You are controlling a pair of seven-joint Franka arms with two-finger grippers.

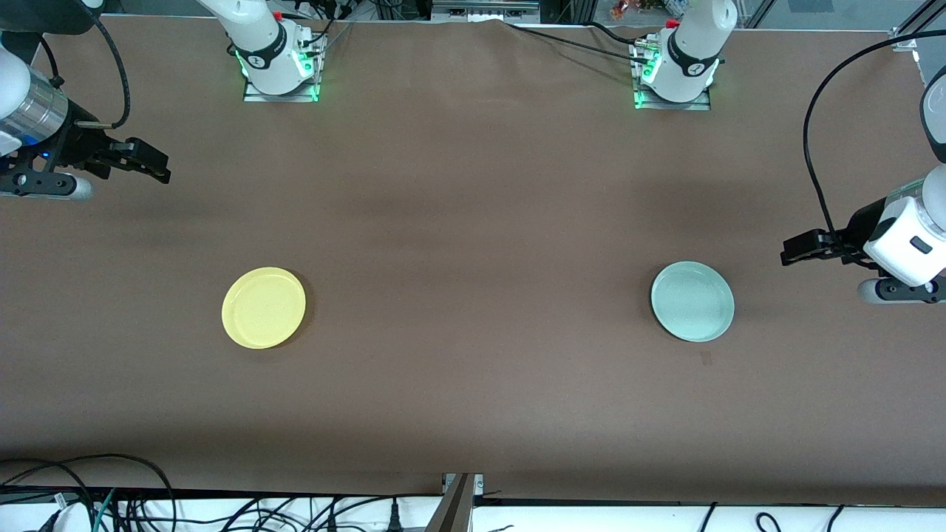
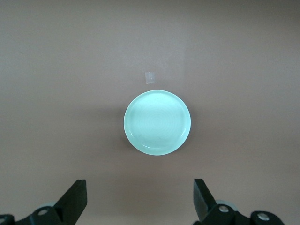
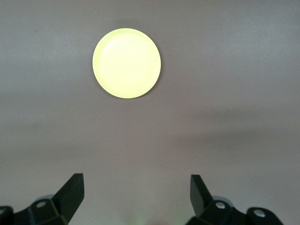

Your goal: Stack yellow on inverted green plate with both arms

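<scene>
The yellow plate [image 1: 263,307] lies flat on the brown table toward the right arm's end; it also shows in the right wrist view [image 3: 126,63]. The green plate [image 1: 692,301] lies flat toward the left arm's end, its upper face showing a low rim and faint rings [image 2: 157,122]. The two plates are far apart. My right gripper [image 1: 151,164] [image 3: 136,180] hangs open and empty over bare table, apart from the yellow plate. My left gripper [image 1: 794,251] hangs open and empty over the table beside the green plate [image 2: 139,187].
A small pale mark [image 1: 706,358] is on the table just nearer the front camera than the green plate; it shows in the left wrist view [image 2: 150,76]. The arm bases [image 1: 279,70] [image 1: 676,74] stand along the table's edge. Cables [image 1: 148,502] lie past the front edge.
</scene>
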